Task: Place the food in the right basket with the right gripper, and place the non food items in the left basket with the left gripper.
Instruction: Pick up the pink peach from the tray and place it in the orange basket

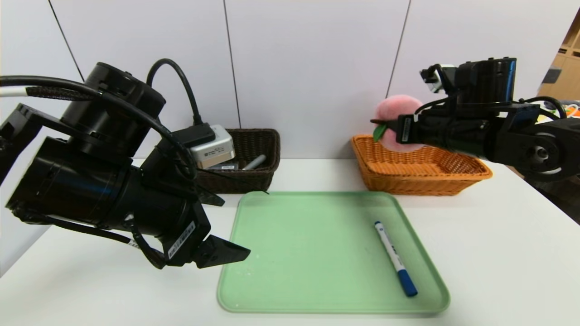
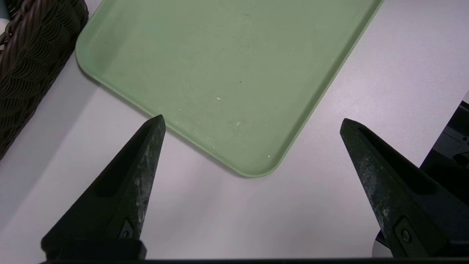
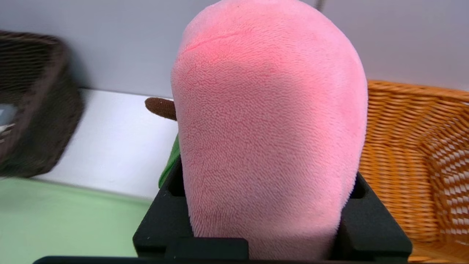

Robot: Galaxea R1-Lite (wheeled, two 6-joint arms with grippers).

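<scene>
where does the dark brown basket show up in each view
head view: dark brown basket left of centre, behind the tray
left wrist view: cut off at an edge, beside a tray corner
right wrist view: cut off at an edge, across from the orange basket
shared landmark: green tray

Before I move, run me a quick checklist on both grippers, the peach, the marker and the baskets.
1. Right gripper shut on the plush peach: ok, squeezed between its jaws.
2. Peach clear of the orange basket's near-left rim: cannot tell, it overlaps the basket's left end in the head view.
3. Orange basket ready to take the peach: ok, upright with its mouth open.
4. Left gripper open and unloaded: ok, over the tray's corner area.
5. Marker in the dark brown basket: not ok, it lies on the green tray.
</scene>
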